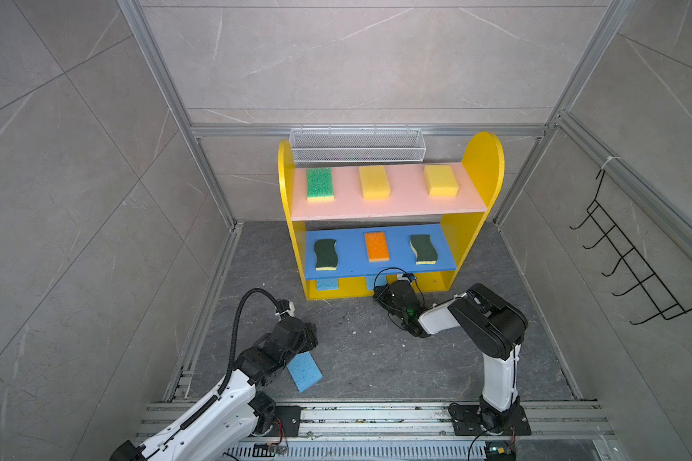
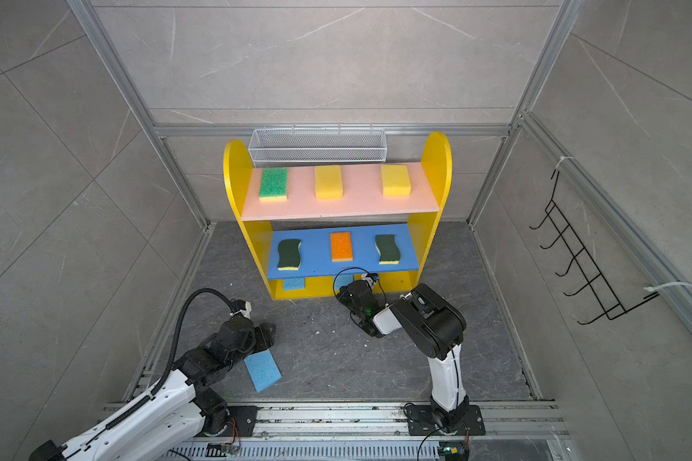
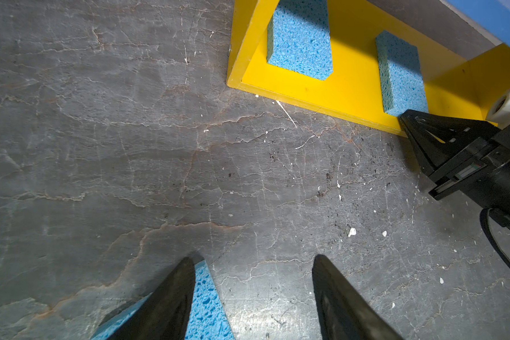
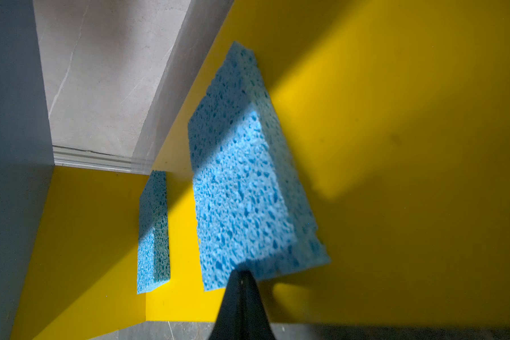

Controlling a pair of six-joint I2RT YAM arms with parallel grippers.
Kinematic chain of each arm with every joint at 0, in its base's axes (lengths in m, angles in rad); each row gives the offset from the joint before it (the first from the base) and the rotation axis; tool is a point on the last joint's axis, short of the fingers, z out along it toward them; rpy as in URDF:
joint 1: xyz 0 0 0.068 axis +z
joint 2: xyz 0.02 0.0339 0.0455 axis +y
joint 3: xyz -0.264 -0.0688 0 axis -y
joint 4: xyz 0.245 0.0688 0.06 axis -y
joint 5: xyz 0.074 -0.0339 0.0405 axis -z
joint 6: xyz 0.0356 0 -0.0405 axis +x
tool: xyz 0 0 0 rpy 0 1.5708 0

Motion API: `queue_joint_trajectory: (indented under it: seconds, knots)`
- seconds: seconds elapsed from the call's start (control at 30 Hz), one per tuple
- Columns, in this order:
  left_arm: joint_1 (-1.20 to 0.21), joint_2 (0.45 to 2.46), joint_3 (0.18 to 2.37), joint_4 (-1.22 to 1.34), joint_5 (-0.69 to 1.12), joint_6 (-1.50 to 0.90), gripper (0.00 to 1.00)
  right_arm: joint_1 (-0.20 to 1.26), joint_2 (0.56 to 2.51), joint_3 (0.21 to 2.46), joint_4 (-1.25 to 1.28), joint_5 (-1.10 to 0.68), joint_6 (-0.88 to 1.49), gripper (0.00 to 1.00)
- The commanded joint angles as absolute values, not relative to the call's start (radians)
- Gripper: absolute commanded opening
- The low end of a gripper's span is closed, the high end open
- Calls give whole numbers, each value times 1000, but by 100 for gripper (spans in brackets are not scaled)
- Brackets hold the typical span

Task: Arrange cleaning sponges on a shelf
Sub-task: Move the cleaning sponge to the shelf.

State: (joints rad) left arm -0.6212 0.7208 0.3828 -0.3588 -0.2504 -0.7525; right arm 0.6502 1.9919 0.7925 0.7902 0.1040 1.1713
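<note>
The shelf (image 1: pixel 482 167) holds a green-topped sponge (image 1: pixel 319 183) and two yellow sponges (image 1: pixel 373 182) on its pink board. On the blue board lie an orange-topped sponge (image 1: pixel 376 246) and two dark-green wavy ones (image 1: pixel 325 254). Two light-blue sponges (image 3: pixel 301 44) lie on the yellow base. My right gripper (image 4: pixel 242 273) is shut, its tip touching the near end of the middle light-blue sponge (image 4: pixel 248 191). A third light-blue sponge (image 1: pixel 304 373) lies on the floor. My left gripper (image 3: pixel 253 257) hangs open over it, one finger (image 3: pixel 174 294) above the sponge's corner (image 3: pixel 206 303).
A white wire mesh basket (image 1: pixel 356 145) hangs on the back wall behind the shelf. A black wire hook rack (image 1: pixel 632 263) is on the right wall. Aluminium rails (image 1: pixel 376 415) border the grey stone floor (image 1: pixel 356 351).
</note>
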Motion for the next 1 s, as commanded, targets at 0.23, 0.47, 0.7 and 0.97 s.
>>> queue_joint_trajectory:
  seconds: [0.23, 0.47, 0.7, 0.97]
  knots:
    - [-615, 720, 400, -341, -247, -750, 66, 646, 2031, 840, 796, 81, 1159, 2]
    - [-615, 703, 395, -350, -250, -753, 66, 646, 2031, 839, 792, 74, 1163, 2]
    - [-616, 694, 399, -372, -246, -756, 65, 646, 2026, 830, 791, 67, 1153, 2]
    - [-615, 696, 411, -396, -246, -763, 65, 646, 2010, 821, 778, 67, 1133, 2]
